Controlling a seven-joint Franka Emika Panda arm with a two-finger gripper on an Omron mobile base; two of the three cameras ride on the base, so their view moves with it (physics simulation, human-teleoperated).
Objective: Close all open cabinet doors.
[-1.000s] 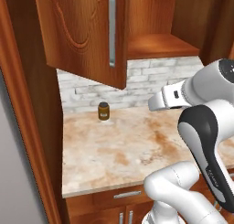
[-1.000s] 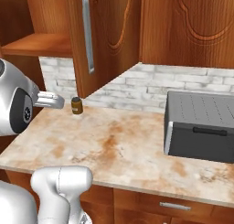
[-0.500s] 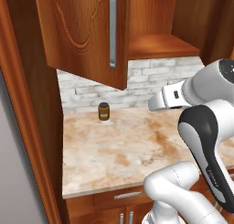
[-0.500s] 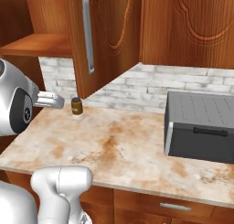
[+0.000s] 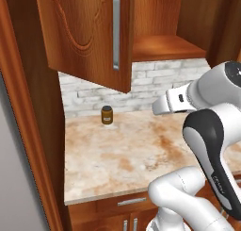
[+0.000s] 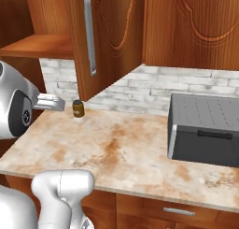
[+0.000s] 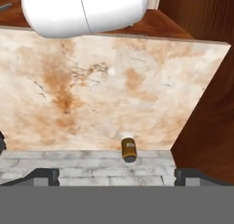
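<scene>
One cabinet door (image 5: 89, 34) hangs swung out over the bench (image 5: 127, 154), bar handle (image 5: 116, 27) facing the arm; another open door (image 6: 105, 36) in the right view, closed door (image 6: 196, 27) beside it. Small brown jar (image 5: 107, 115) by the backsplash, pale label unreadable. Claw (image 7: 116, 176) spread wide, holding nothing, looking down at the jar (image 7: 128, 149). Nothing has moved versus the earlier frames.

Both base views look forward over the arm at the counter (image 5: 122, 159); hand view faces down; all share the jar (image 7: 128, 150)
</scene>
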